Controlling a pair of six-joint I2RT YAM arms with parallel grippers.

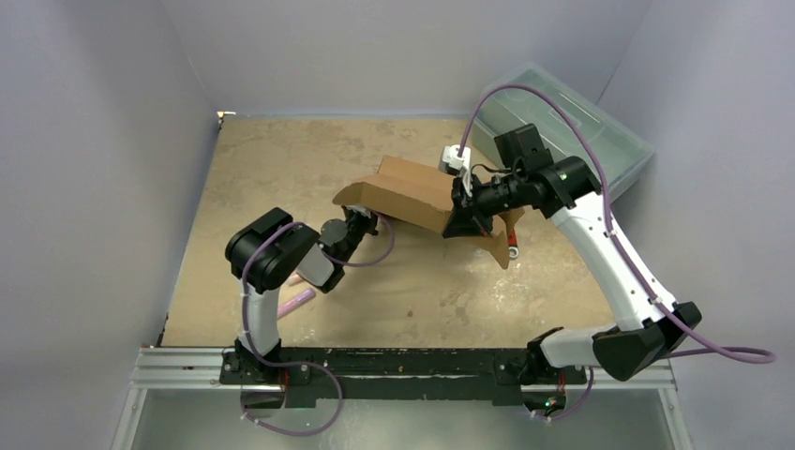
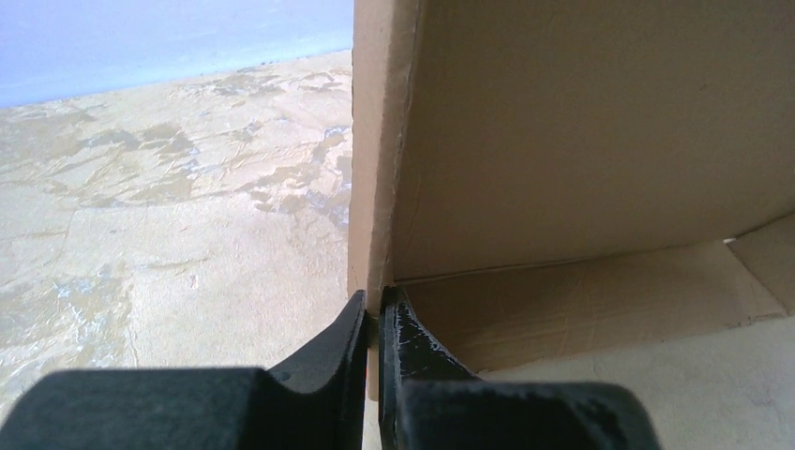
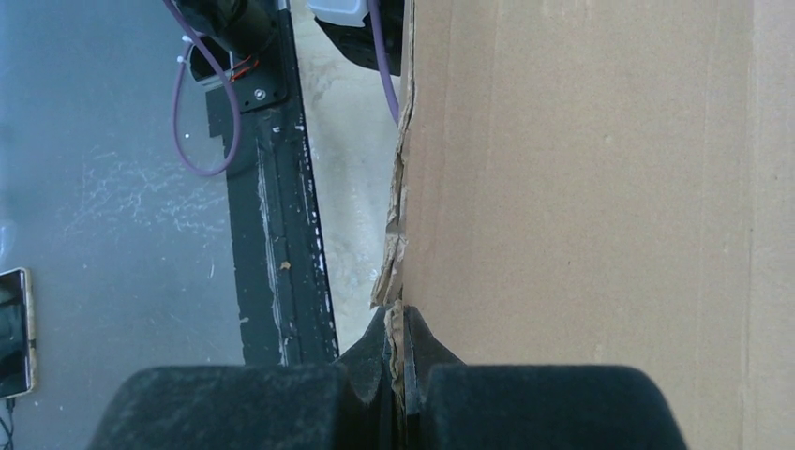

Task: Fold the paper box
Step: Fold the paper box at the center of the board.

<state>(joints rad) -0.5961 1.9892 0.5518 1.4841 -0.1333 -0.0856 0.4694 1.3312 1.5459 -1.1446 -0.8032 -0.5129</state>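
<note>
1. The left gripper (image 2: 373, 305) has its two black, scuffed fingers pressed almost together on the thin edge of an upright wall of the box (image 1: 412, 192). Only the card's thickness parts them.
2. The right gripper (image 3: 397, 319) is pinched just as tight on another box edge. This edge is ragged, with the corrugated layers frayed and split.
3. The box is plain brown corrugated card, matt, with faint flute lines and pressed fold lines. In the top view it sits mid-frame, partly folded into a slanted, tent-like shape. Its left end is at the left gripper and its right end at the right gripper.
4. In the left wrist view one wall rises at centre, a floor panel lies at lower right, and a cut flap corner shows at the right edge.
5. The table (image 1: 281, 169) beneath is a tan, mottled, worn-looking board.
6. A translucent grey-green plastic bin (image 1: 600, 131) stands at upper right, partly behind the right arm.
7. A black metal rail (image 1: 403, 361) carries both arm bases along the bottom, and a purple cable (image 1: 553, 103) arcs over the right arm.
8. Hard to make out:
   - A pinkish stick (image 1: 302, 298) lies half hidden under the left arm.
   - A small red-tipped object (image 1: 514, 250) lies by the box's lower right corner.
   - The box's right end is covered by the right gripper.
</note>
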